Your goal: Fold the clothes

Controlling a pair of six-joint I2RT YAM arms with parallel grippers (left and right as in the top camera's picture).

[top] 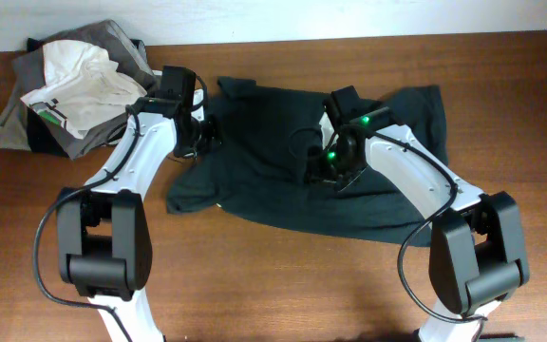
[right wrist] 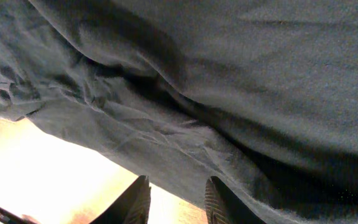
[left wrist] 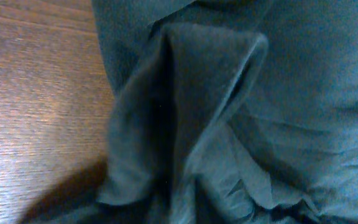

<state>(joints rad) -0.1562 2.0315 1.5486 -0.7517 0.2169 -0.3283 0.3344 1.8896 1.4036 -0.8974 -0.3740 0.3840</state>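
The big, soft, dark teal T-shirt (top: 264,142) lies wrinkled in the middle of the brown wooden table (top: 283,285), its long side running left to right. The left pincer (top: 205,133) is at the shirt's left edge, nearest a puffed-up fold (left wrist: 185,93); I cannot tell if it pinches. The right pincer (right wrist: 174,202) is over the middle, fingers apart, holding nothing.
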